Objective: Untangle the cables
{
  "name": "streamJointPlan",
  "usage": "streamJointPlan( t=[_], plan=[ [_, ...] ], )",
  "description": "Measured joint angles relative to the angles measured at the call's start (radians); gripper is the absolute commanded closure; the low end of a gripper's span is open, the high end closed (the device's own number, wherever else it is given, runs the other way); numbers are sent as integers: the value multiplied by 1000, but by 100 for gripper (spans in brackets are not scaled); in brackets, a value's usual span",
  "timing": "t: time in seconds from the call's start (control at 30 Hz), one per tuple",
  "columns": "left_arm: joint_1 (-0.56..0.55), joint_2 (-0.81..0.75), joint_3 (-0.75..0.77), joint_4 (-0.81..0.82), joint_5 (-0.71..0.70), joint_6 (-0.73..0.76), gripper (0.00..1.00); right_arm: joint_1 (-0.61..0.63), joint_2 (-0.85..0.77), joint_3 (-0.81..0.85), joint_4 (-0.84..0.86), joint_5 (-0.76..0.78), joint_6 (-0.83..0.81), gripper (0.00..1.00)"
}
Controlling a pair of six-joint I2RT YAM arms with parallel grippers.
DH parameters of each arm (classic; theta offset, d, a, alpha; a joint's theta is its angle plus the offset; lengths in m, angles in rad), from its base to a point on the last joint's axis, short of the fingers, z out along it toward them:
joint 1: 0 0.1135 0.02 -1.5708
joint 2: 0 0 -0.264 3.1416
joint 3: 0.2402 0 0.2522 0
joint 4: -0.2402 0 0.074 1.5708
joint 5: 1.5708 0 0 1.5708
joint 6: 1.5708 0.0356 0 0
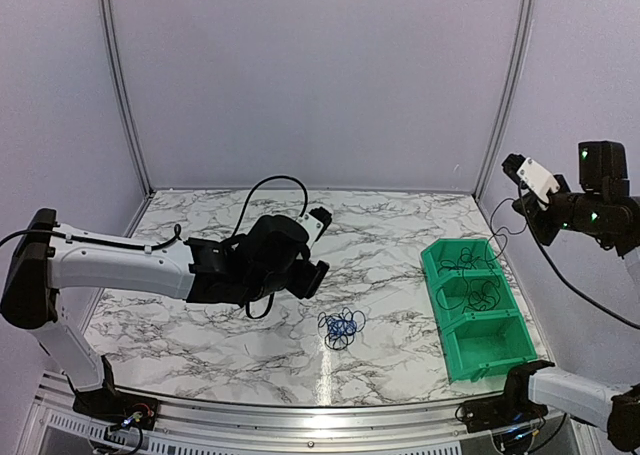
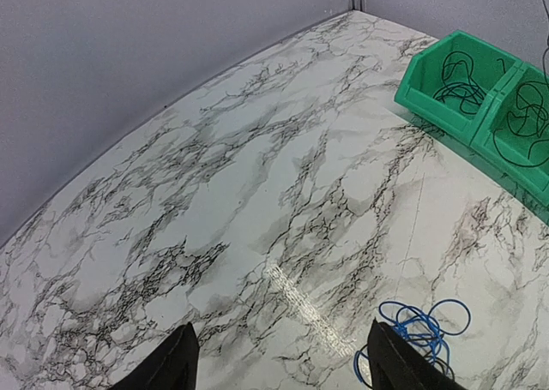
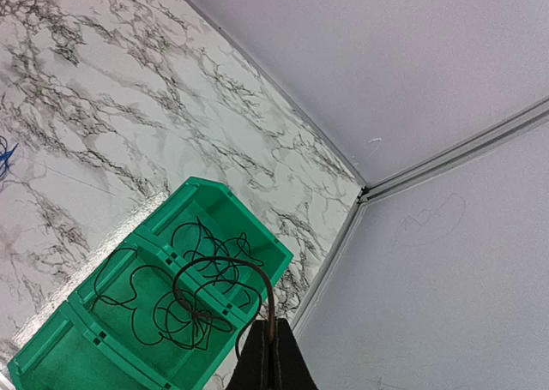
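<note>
The left arm [image 1: 120,265] is stretching low over the veined marble tabletop [image 1: 400,225], left gripper [image 2: 279,364] gaping beside the looped blue-and-black cable tangle [image 2: 416,330]. The raised right gripper [image 3: 271,356] is pinching one thin black cable [image 3: 221,261] above the green plastic bin [image 1: 475,360].

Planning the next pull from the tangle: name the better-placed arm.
Likely left: the left gripper hangs open beside the tangle; the right gripper is shut on a black cable high over the green bin.

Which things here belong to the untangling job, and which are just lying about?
Job: tangle of thin blue and black cables; loose black cables in green plastic three-compartment bin; thin dark strand pinched by shut right gripper; open left gripper.
Lying about: thick black cable on left arm; marble-patterned tabletop.
</note>
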Motion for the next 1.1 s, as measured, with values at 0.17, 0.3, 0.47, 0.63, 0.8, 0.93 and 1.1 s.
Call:
streamJointPlan(
  t=[0.17, 0.3, 0.47, 0.63, 0.8, 0.93, 1.1],
  plan=[
    [-4, 0, 0, -11, 0, 0, 31, -6, 7, 0, 39, 50, 16, 100],
    [-9, 0, 0, -13, -2, 1, 31, -11, 11, 0, 55, 82, 19, 100],
    [-13, 0, 0, -14, -2, 4, 30, -13, 11, 0, 66, 129, 19, 100],
    [-14, 0, 0, -17, -1, 4, 30, -13, 1, -17, 77, 149, 14, 100],
    [-16, 0, 0, -20, -2, 4, 30, -14, -9, -159, 80, 145, 11, 100],
    [-16, 0, 0, -20, -2, 5, 30, -16, 20, -266, 77, 118, 12, 100],
    [-18, 0, 0, -29, -3, 6, 30, -16, 41, -354, 96, 74, 21, 100]
  ],
)
